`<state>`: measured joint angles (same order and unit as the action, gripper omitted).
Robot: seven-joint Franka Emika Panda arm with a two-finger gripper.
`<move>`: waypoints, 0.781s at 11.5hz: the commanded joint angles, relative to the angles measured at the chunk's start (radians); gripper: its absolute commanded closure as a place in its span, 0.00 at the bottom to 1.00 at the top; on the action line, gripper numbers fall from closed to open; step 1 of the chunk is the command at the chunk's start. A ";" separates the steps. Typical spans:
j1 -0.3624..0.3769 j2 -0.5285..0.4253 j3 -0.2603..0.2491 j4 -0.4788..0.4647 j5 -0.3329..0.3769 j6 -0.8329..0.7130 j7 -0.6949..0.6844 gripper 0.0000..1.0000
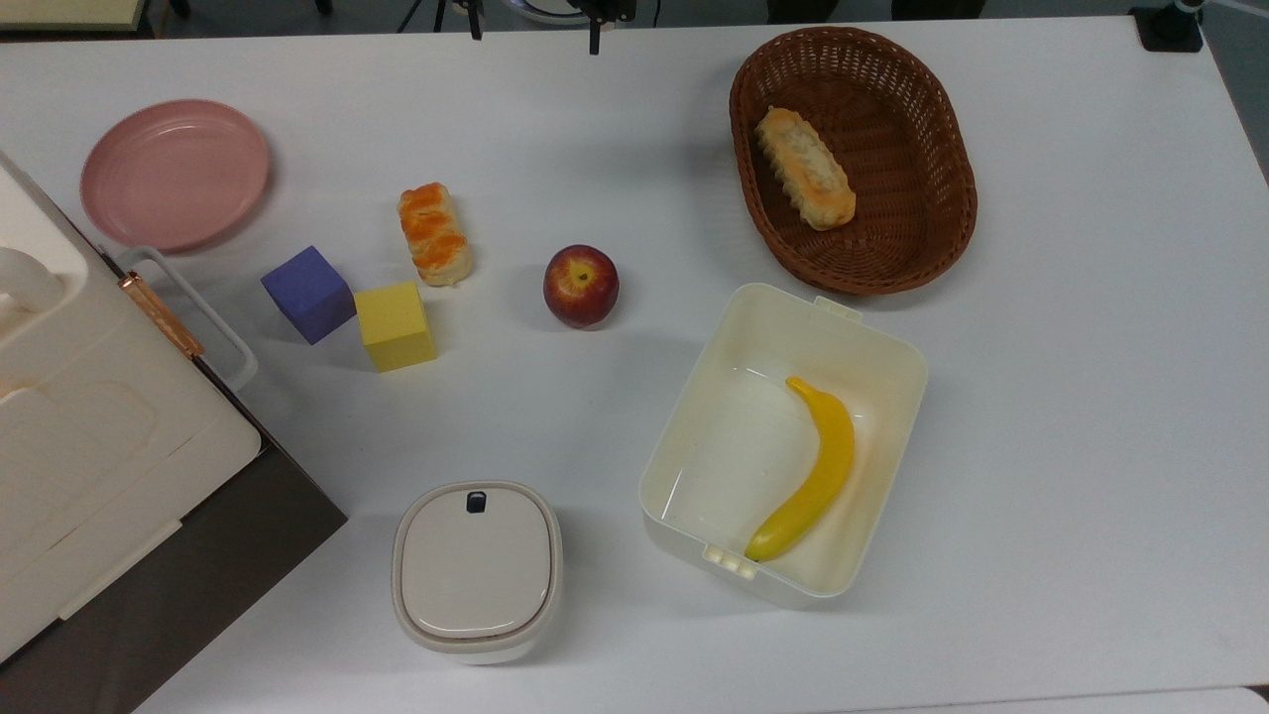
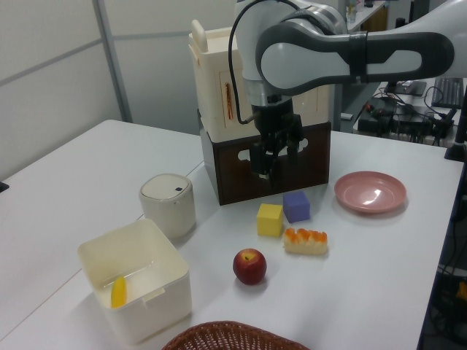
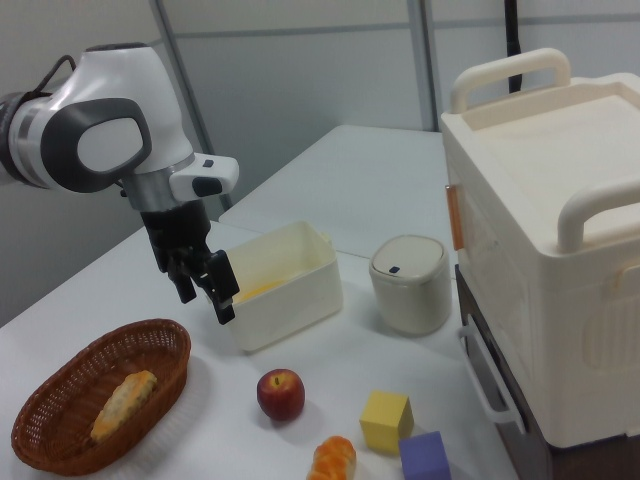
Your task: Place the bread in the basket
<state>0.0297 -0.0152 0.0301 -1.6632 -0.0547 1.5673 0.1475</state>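
Approach step — gripper (image 3: pixel 205 296) empty, fingers look parted, high above the table; bread (image 1: pixel 434 233) untouched, well apart from basket (image 1: pixel 942 149). Next — descend over bread.

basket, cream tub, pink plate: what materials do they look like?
Basket: woven wicker or rattan by the look, dark brown, open weave visible along wall and rim.
Cream tub: likely moulded plastic, smooth glossy walls, moulded tabs on the rim.
Pink plate: smooth, with a light sheen; plastic or glazed ceramic, can't tell which.
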 commanded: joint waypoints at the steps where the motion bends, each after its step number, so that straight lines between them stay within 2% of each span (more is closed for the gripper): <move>1: 0.010 -0.012 -0.012 -0.013 0.021 -0.009 -0.020 0.00; 9: -0.036 0.027 -0.013 -0.015 0.016 0.049 -0.054 0.00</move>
<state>0.0185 0.0150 0.0254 -1.6639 -0.0547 1.5903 0.1459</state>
